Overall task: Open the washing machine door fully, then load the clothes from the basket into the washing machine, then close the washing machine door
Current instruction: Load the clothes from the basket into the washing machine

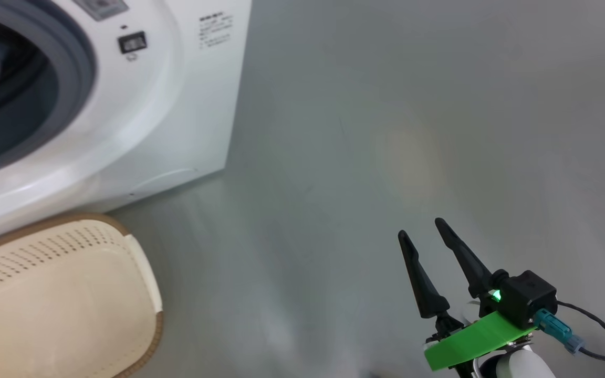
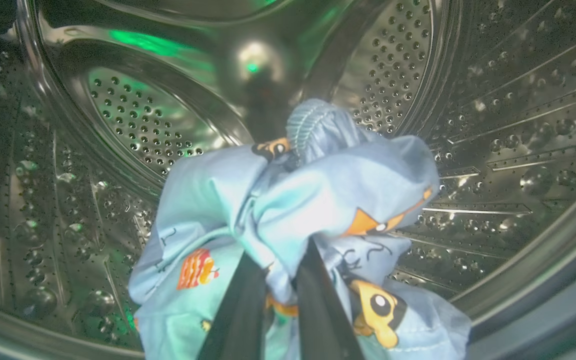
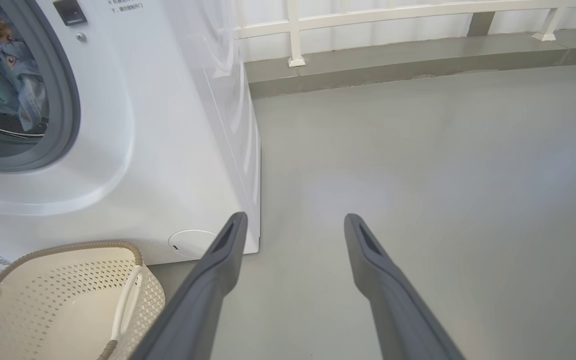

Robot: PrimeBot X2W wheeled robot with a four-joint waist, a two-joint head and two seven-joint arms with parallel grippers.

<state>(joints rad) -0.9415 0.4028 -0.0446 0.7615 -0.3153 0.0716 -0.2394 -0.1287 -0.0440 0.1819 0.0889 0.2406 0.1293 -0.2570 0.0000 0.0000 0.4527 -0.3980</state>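
Left wrist view: left jaws clamp clothes (image 2: 278,200); head view: right jaws apart; washing machine (image 1: 176,121) label (image 1: 216,30) seems illegible.

Left hand (image 2: 279,252) clamped on the clothes (image 2: 293,190) inside the washing machine (image 1: 197,105); right hand (image 1: 420,228) spread, empty, to its right.

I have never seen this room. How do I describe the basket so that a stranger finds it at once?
Find the big white washing machine on the grey floor. The basket stands on the floor just before its front, below the grey ring. It alone is cream, with perforated sides and a brown woven-look rim.
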